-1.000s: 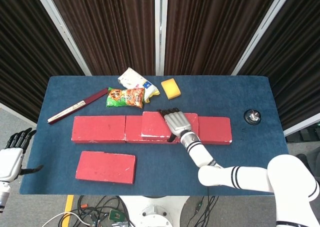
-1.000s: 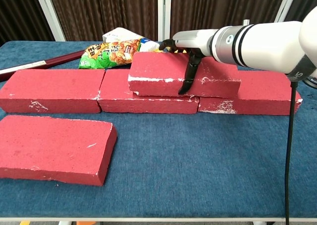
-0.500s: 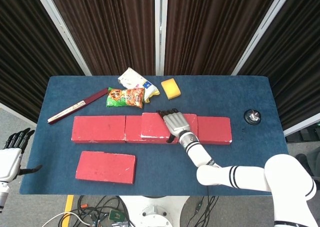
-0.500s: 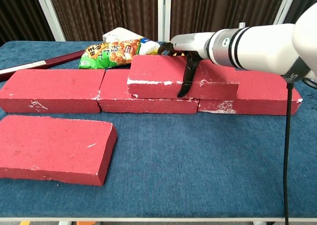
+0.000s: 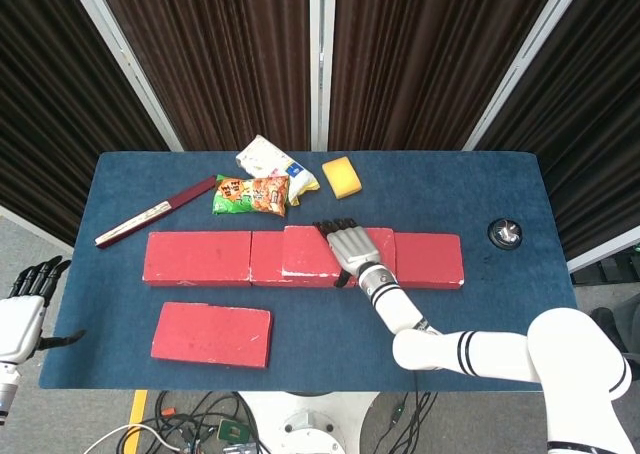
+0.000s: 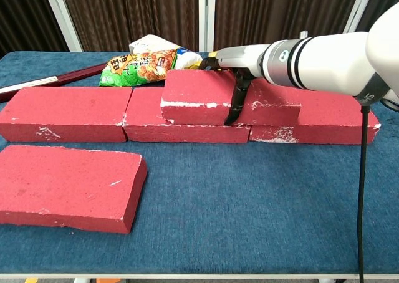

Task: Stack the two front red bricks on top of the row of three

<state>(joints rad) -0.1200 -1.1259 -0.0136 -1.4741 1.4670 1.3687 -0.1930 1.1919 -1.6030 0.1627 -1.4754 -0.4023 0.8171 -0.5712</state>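
Three red bricks lie end to end in a row (image 5: 200,258) (image 6: 65,111) across the middle of the blue table. A fourth red brick (image 5: 310,249) (image 6: 196,95) lies on top of the row, over the middle brick and the joint to its right. My right hand (image 5: 350,245) (image 6: 240,77) is letting go of that top brick, fingers over its far edge and thumb (image 6: 235,105) down its front face. One more red brick (image 5: 212,334) (image 6: 68,186) lies flat at the front left. My left hand (image 5: 22,312) hangs off the table's left side, fingers apart, holding nothing.
Behind the row lie a green and orange snack bag (image 5: 251,195) (image 6: 138,68), a white packet (image 5: 270,162), a yellow sponge (image 5: 343,177) and a dark red stick (image 5: 155,212). A small black round thing (image 5: 505,233) sits at the right of the table (image 5: 500,314).
The top brick and my right hand's thumb have sunk slightly onto the row. My left hand has not moved.
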